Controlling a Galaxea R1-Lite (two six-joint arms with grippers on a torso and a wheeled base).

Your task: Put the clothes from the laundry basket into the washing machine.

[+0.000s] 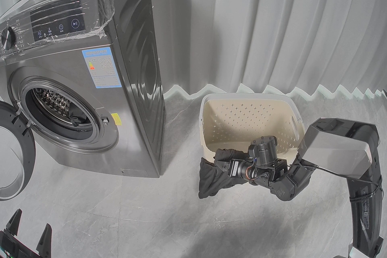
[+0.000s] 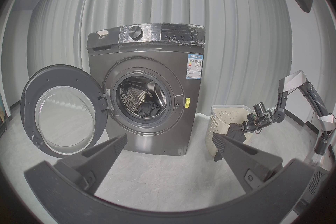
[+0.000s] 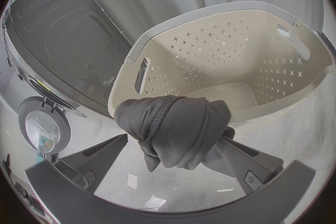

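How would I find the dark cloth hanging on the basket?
Find the big grey washing machine; the cream laundry basket stands on the floor beside it. Draped over the basket's near rim, at the right gripper, hangs a bunched dark garment. The only other dark cloth lies inside the machine's drum.

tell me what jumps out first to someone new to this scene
A dark garment is bunched between the right gripper's spread fingers, draped over the near rim of the cream laundry basket. To its left stands the washing machine, door swung wide, with a second dark garment already inside.
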